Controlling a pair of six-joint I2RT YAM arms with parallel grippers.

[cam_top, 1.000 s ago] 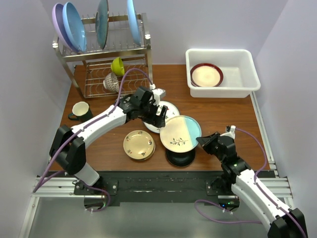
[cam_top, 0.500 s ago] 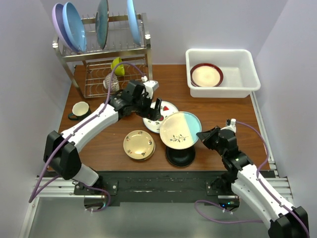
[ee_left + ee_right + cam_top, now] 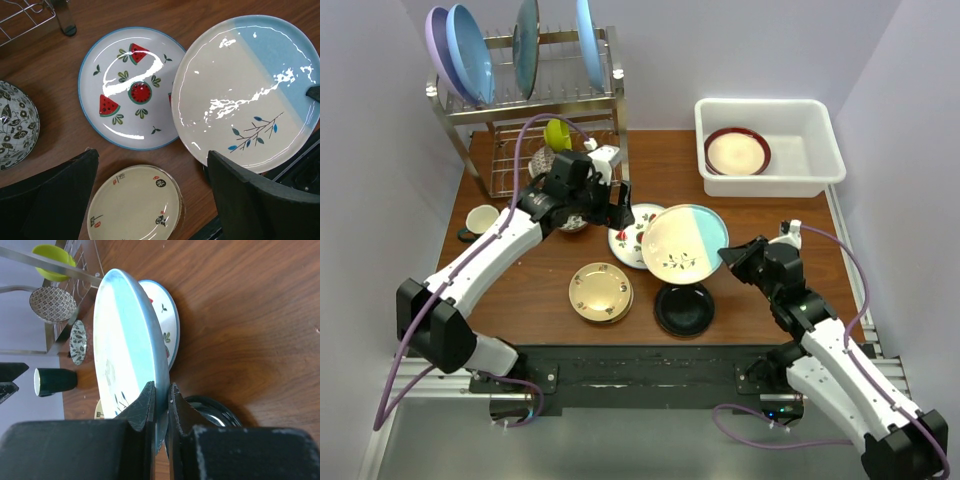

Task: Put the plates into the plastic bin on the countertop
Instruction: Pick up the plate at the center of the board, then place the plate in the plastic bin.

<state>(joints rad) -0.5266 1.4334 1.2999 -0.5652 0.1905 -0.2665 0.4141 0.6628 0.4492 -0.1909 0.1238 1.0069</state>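
My right gripper [image 3: 729, 258] clamps the cream-and-teal plate [image 3: 682, 243] by its 3 o'clock rim (lifted higher now); left gripper [image 3: 620, 207], jaws wide, has retreated toward 10 o'clock.

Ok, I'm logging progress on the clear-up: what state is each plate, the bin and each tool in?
cream-and-teal plate: held off the countertop by its rim.
right tool: shut on the cream-and-teal plate.
left tool: open, empty.
maroon-rimmed plate: flat in the plastic bin.
plastic bin: holds one plate.
watermelon plate: flat on the countertop.
gold-tan plate: flat on the countertop.
black plate: flat on the countertop.
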